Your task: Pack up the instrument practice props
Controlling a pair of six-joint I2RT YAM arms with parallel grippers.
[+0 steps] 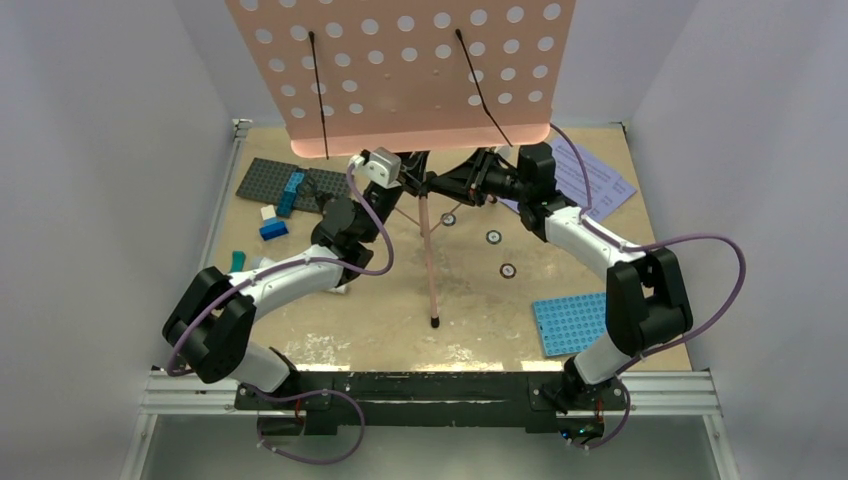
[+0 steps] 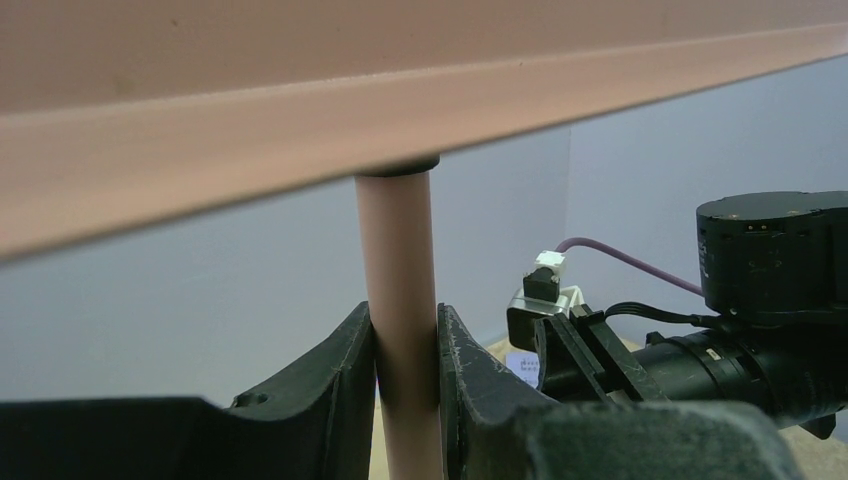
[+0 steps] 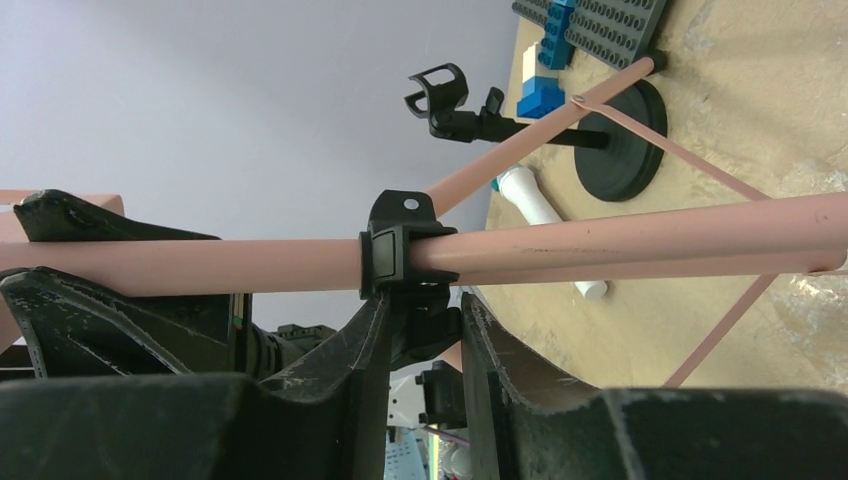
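Observation:
The pink music stand fills the back of the top view, its hole-dotted desk (image 1: 400, 70) high over the table and one leg (image 1: 430, 260) reaching toward me. My left gripper (image 2: 405, 370) is shut on the stand's upright pink pole (image 2: 398, 260) just under the desk. My right gripper (image 3: 425, 335) comes from the other side, its jaws pressed on the black clamp (image 3: 405, 250) on the pole. Lavender sheet-music pages (image 1: 598, 180) lie at the back right. The black mic stand, with round base (image 3: 620, 140), stands past the legs. The white microphone (image 3: 540, 210) lies beside it.
A grey studded plate (image 1: 270, 180) with blue bricks (image 1: 290, 192) lies at the back left. A blue studded plate (image 1: 570, 322) lies at the front right. Loose bricks (image 1: 272, 228) sit left of my left arm. Small round markers (image 1: 493, 237) dot the table. Walls close in on both sides.

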